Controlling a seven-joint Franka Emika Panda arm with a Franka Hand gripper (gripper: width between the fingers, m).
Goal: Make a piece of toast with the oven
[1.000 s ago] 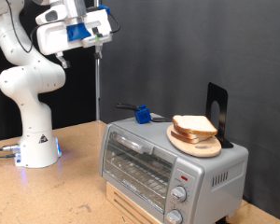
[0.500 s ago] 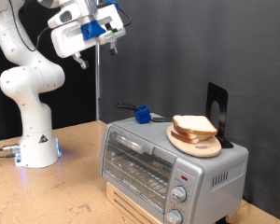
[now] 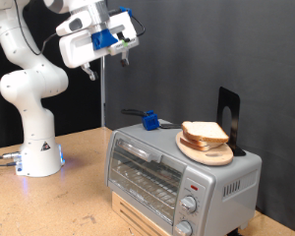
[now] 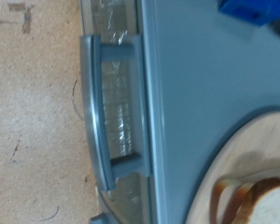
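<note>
The gripper [image 3: 121, 51] hangs high in the exterior view's upper left, well above the oven [image 3: 179, 175] and touching nothing; its fingers are spread wide apart, and nothing shows between them. The oven sits on a pale wooden base on the counter [image 3: 49, 202], its glass door closed, the handle [image 4: 91, 112] running along the door's upper edge and two round knobs [image 3: 186, 215] below a small red light at the front corner. On the oven's flat top rests a round wooden plate [image 3: 205, 149] carrying the piece of toast [image 3: 204, 133], pale with a brown crust, stacked on more bread. The wrist view looks down on the door handle, the grey top and, at one corner, the plate's rim with the crust edge. A blue object [image 3: 147, 120] lies on the top's far side, on a dark handle.
</note>
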